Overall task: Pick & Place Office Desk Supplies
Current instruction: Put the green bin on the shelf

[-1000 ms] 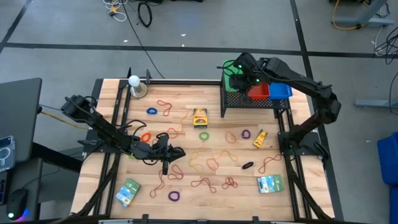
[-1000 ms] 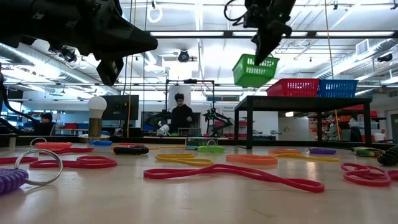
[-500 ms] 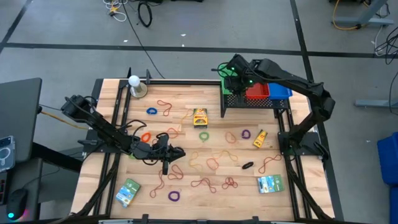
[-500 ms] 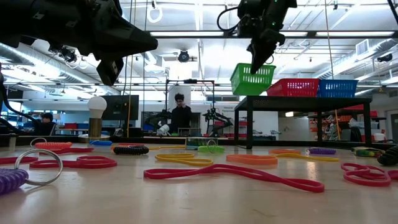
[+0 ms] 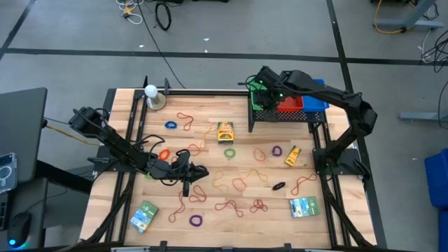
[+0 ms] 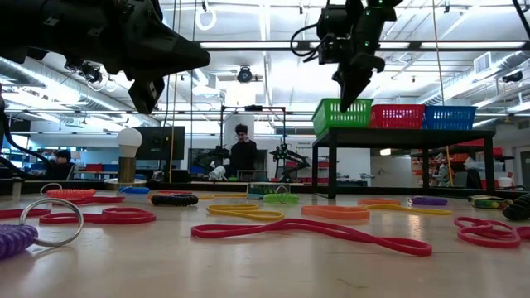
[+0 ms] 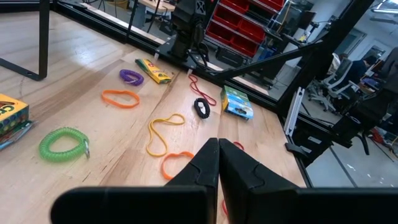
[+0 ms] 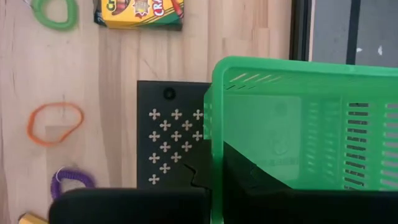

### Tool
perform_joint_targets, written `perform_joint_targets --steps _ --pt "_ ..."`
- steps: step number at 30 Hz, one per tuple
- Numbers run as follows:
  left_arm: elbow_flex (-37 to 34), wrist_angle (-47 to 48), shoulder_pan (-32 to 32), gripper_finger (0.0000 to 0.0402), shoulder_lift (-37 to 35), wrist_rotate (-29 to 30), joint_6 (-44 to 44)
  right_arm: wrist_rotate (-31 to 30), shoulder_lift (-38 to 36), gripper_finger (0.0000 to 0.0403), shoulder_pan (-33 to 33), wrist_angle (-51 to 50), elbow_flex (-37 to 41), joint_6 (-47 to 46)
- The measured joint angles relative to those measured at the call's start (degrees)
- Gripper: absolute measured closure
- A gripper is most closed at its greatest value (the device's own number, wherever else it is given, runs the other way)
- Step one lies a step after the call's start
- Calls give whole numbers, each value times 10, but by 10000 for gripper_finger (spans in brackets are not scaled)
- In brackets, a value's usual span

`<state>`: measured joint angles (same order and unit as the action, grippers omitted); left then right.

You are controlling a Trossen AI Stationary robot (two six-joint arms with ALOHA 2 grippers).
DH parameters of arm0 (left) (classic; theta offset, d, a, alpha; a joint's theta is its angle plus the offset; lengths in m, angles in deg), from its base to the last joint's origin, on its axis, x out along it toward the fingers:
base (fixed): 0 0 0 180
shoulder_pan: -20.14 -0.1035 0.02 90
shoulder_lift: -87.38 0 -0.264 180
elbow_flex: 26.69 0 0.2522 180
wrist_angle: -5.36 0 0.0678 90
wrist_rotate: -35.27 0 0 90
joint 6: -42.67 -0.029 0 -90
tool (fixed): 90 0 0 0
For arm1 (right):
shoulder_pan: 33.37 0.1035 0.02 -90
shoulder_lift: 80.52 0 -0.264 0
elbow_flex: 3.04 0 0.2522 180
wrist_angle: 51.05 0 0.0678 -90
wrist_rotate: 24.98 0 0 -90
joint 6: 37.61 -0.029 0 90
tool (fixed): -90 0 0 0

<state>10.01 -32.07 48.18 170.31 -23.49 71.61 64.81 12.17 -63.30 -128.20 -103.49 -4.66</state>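
The green plastic mesh basket point(image 6: 341, 117), rim pinched by the right hand point(image 6: 354, 89), had been lowered onto the black perforated stand point(image 8: 166, 140), upper right; sorting could begin.

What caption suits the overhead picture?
Right tool grips green basket on black rack; left tool waits.

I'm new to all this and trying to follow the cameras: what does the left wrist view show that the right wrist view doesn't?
Only the left wrist view: the shut left gripper, a black coil ring, a green-blue packet. Only the right wrist view: the right gripper shut on the green basket, over the black perforated shelf. Both: the yellow crayon box, a green coil ring.
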Motion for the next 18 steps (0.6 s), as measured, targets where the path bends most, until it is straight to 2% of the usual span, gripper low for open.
perform_joint_targets --steps 18 --pt "0 0 0 387 0 0 0 -1 0 375 0 26 8 9"
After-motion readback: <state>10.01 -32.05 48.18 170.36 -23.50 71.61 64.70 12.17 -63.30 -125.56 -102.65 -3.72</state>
